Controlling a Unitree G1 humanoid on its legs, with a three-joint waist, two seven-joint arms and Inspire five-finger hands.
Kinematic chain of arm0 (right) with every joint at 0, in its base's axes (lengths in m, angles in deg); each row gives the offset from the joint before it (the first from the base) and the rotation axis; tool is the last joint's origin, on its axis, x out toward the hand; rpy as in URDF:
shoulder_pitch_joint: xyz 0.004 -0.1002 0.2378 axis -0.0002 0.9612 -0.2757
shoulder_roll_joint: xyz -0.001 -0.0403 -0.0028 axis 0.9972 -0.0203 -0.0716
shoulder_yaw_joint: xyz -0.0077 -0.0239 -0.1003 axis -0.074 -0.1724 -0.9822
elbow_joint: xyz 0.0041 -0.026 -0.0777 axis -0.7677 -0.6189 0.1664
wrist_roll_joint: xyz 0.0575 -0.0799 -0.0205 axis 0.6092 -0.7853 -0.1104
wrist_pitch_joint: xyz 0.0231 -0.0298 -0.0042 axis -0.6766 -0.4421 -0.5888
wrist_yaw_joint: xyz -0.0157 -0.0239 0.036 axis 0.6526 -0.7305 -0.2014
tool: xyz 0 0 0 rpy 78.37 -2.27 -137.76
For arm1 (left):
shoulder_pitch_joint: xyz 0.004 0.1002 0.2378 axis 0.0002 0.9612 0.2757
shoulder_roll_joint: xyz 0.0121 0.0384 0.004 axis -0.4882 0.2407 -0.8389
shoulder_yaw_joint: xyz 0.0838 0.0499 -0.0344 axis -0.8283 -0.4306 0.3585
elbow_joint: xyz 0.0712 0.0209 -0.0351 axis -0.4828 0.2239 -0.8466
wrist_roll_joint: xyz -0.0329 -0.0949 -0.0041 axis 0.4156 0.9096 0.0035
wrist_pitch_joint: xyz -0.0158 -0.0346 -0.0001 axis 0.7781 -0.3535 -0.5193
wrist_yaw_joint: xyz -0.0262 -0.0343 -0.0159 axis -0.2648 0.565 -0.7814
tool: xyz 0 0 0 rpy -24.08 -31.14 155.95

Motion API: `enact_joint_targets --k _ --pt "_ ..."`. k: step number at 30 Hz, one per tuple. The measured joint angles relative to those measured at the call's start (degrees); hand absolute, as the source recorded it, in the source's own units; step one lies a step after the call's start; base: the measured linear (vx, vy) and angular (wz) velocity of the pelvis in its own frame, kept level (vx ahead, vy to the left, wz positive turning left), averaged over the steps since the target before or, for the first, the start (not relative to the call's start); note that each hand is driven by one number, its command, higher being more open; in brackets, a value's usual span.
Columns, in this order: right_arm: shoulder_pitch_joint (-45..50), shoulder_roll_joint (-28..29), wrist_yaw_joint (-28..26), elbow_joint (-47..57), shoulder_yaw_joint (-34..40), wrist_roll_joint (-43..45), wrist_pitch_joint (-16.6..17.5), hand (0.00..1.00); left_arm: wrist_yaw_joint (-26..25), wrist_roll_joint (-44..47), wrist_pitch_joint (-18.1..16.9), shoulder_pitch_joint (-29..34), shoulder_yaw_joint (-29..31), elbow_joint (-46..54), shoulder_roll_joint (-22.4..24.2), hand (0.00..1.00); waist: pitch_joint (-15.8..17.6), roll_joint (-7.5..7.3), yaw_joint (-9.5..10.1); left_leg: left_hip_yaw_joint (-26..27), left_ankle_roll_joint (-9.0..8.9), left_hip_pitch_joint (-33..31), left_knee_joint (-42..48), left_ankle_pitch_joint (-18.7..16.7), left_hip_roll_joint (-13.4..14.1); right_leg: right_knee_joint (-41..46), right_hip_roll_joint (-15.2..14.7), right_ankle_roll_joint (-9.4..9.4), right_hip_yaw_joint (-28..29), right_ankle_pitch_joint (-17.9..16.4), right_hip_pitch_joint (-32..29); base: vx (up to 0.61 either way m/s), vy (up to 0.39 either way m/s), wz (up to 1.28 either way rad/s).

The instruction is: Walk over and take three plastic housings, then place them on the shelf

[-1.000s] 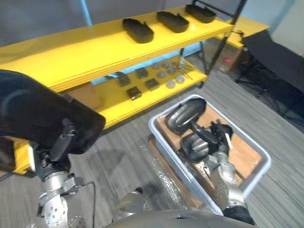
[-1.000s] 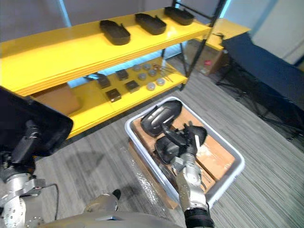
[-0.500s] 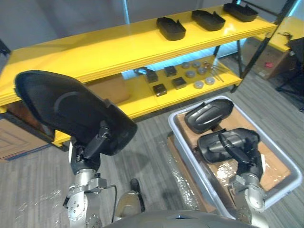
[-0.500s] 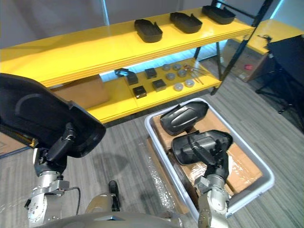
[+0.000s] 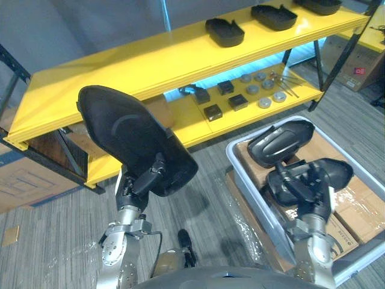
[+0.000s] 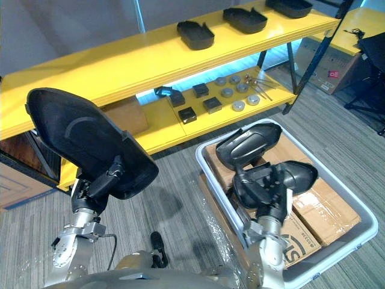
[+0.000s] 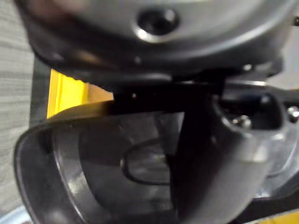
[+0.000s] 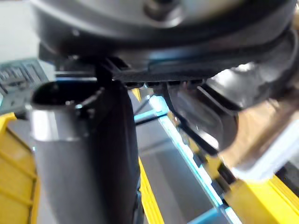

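Note:
My left hand (image 5: 143,182) is shut on a large black plastic housing (image 5: 129,139), held upright in front of the yellow shelf (image 5: 150,66); the thumb (image 7: 212,163) lies across the housing's inner face (image 7: 88,172). My right hand (image 5: 305,191) is open over a second black housing (image 5: 328,173), in the grey bin (image 5: 242,176). A third housing (image 5: 280,138) lies in the bin's far end. Three more housings sit in a row on the top shelf: one (image 5: 224,31), another (image 5: 274,16) and a third (image 6: 289,7).
The lower shelf board (image 5: 198,129) carries small black blocks (image 5: 212,112) and metal discs (image 5: 264,102). Cardboard boxes (image 5: 358,205) line the bin's bottom. A cardboard box (image 5: 27,180) stands on the floor at the left. Grey carpet (image 5: 54,247) lies between me and the shelf.
The camera has swung, shifting shelf and bin across the views. My left hand has brought its housing from the left edge toward the middle. The right hand stays open.

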Motion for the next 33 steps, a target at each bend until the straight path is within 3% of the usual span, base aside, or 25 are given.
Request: enact_joint_targets --k 2,4,8,9,10,11,13,14,15,16,17,18,20,23,26,28,29,30,31,33 --pt "-0.5 -0.1 -1.9 0.4 -1.8 0.0 0.0 1.00 -1.6 0.2 0.0 -1.0 0.7 -0.6 -0.2 0.00 0.5 -0.13 0.77 -1.1 0.38 -1.0 1.5 -0.6 -0.2 0.2 0.0 -0.17 -0.3 -0.1 0.3 0.01 0.029 0.31" --pt "-3.5 -1.3 -4.3 0.5 -3.0 -0.1 0.4 1.00 -3.2 0.4 -0.5 -1.4 1.7 -0.7 0.3 0.00 2.1 0.77 1.88 -2.7 0.25 -2.9 4.2 -1.7 -0.3 1.2 0.1 -0.25 -0.7 -1.3 0.5 -0.06 0.005 0.36" --pt "-6.5 -2.9 -4.0 0.5 -3.1 -1.9 1.6 1.00 -2.9 -0.1 -0.9 -0.6 1.9 -0.7 0.4 0.00 4.6 1.22 2.41 -4.4 0.00 -4.3 6.3 -2.6 -1.5 1.0 -0.4 0.83 -2.5 -4.3 2.3 -0.13 0.026 0.39" --pt "-6.4 -2.5 -3.6 0.5 -3.1 -1.9 2.2 1.00 -2.5 -0.3 -0.9 -0.5 2.3 -0.7 0.4 0.00 4.9 0.81 2.94 -4.6 1.82 -5.8 11.8 -5.0 -0.9 0.9 -0.9 1.08 -3.2 -4.5 3.0 -0.02 0.053 0.15" --pt "-6.2 -2.0 -3.1 0.5 -3.1 -1.9 2.4 1.00 -2.1 -0.4 -0.9 -0.4 3.1 -0.7 0.4 0.00 4.9 0.66 3.58 -4.7 1.86 -6.8 17.4 -8.5 -0.6 0.9 -0.8 0.90 -3.2 -4.6 3.8 0.02 0.068 0.07" --pt "-6.1 -1.6 -2.9 0.5 -3.0 -1.9 2.5 1.00 -1.7 -0.5 -0.9 -0.4 3.6 -0.7 0.4 0.00 5.1 0.39 3.66 -4.7 1.71 -6.8 19.0 -9.9 -0.6 0.9 -0.9 0.28 -3.3 -4.9 4.5 0.06 0.102 -0.04" --pt "-5.3 -0.3 -2.2 0.5 -2.1 -1.9 2.9 1.00 -0.7 -1.1 -0.8 -0.4 5.2 -0.6 0.4 0.00 4.9 -1.40 3.86 -4.3 1.92 -6.3 20.7 -13.3 -2.0 1.2 -2.2 -5.52 -3.4 -5.8 5.8 0.12 0.138 0.04" --pt "-4.5 -0.5 -2.3 0.5 -1.9 -1.8 3.9 1.00 -0.2 -3.3 -0.8 -0.8 6.2 -0.6 0.7 0.00 5.0 -1.08 3.46 -4.5 2.76 -5.6 20.5 -14.3 -2.6 8.5 -3.3 -13.37 -1.2 -2.6 3.4 0.16 0.168 0.30" --pt "-3.7 -0.5 -2.4 0.5 -1.7 -1.7 4.3 1.00 0.4 -5.2 -0.8 -0.9 6.9 0.0 0.5 0.00 4.8 -1.39 2.65 -5.6 3.20 -4.4 18.4 -14.4 -3.8 17.6 -5.1 -16.37 5.2 3.7 -2.4 0.21 0.213 0.36" --pt "-3.6 -0.2 -2.7 0.4 -1.3 -1.7 4.3 1.00 0.6 -5.6 -0.8 -0.9 7.2 0.4 0.0 0.00 4.9 -1.81 2.13 -6.0 3.38 -3.7 17.1 -14.3 -3.8 20.8 -5.1 -14.68 8.8 4.6 -4.9 0.19 0.168 0.50" --pt "-3.4 0.5 -3.7 0.5 -0.9 -1.7 4.6 1.00 0.6 -6.8 -0.8 -1.8 7.8 0.8 -0.9 0.00 4.9 -2.46 1.25 -7.2 4.35 -2.5 14.9 -13.8 -4.1 23.7 -2.4 -10.49 13.6 1.9 -8.6 0.26 0.169 0.40" --pt "-3.4 0.7 -4.6 0.6 -0.9 -1.7 4.7 1.00 0.5 -6.9 -0.8 -2.3 8.0 0.8 -1.5 0.00 4.9 -2.81 1.05 -7.9 4.90 -0.8 12.5 -13.3 -4.4 23.3 0.2 -9.03 15.3 -0.7 -10.9 0.23 0.119 0.37" --pt "-3.2 0.8 -6.1 1.2 -0.4 -1.7 4.7 1.00 0.4 -7.0 -0.8 -3.1 7.8 0.8 -1.7 0.00 5.0 -2.70 0.68 -8.8 4.70 3.6 8.4 -12.5 -4.9 17.6 5.5 -9.08 16.5 -3.0 -13.1 0.25 0.113 0.20" --pt "-2.5 0.8 -7.9 4.3 0.8 -1.5 4.7 1.00 -0.6 -7.0 -0.8 -4.7 7.5 0.8 -1.7 0.00 5.1 -2.08 0.26 -10.3 4.36 6.8 5.6 -13.1 -5.2 7.9 11.6 -8.57 18.4 -2.2 -19.8 0.24 0.070 0.22" --pt "0.0 0.8 -8.5 5.2 1.5 -0.4 5.1 1.00 -1.2 -7.0 -0.9 -4.6 5.4 0.5 -1.7 0.00 5.0 -2.58 -0.45 -12.9 3.79 10.1 5.3 -13.9 -6.0 0.4 13.4 -7.34 21.3 2.7 -21.7 0.32 -0.027 0.58" --pt "1.8 0.8 -8.3 6.3 1.3 0.2 5.2 1.00 -1.1 -7.0 -1.0 -3.5 3.4 0.2 -2.3 0.00 4.6 -3.42 -1.01 -16.0 3.15 12.1 7.7 -17.4 -7.4 -0.9 13.5 -9.34 23.9 7.9 -20.5 0.34 -0.111 0.69" --pt "1.8 0.7 -8.3 6.4 1.3 0.2 5.2 1.00 -1.0 -7.0 -1.0 -3.3 3.1 0.2 -2.5 0.00 4.4 -3.77 -0.90 -16.5 3.22 12.2 8.7 -18.7 -7.7 -0.9 13.4 -9.89 24.2 8.5 -20.1 0.31 -0.153 0.48" --pt "1.7 0.4 -8.2 6.6 1.2 0.2 5.4 1.00 -0.9 -6.9 -1.1 -3.1 2.6 0.0 -2.9 0.00 4.0 -4.25 -0.64 -16.9 3.20 12.1 11.5 -22.4 -7.9 -1.1 13.5 -9.81 24.2 8.8 -18.5 0.30 -0.176 0.37" --pt "1.3 -1.0 -7.8 6.6 1.2 0.2 5.5 1.00 -0.8 -6.8 -1.3 -3.0 1.9 -1.1 -2.7 0.00 3.5 -2.73 -0.53 -17.0 2.73 11.7 14.9 -25.6 -6.3 -0.7 14.3 -9.45 23.2 9.2 -17.4 0.30 -0.172 0.32" --pt "1.1 -3.0 -7.0 6.6 1.2 0.2 5.5 1.00 -0.8 -6.8 -1.3 -2.0 1.2 -2.8 -2.7 0.00 1.5 0.03 -0.22 -16.2 1.27 12.3 15.9 -28.2 -3.2 -2.3 17.0 -10.49 22.4 7.6 -15.8 0.31 -0.139 0.04"
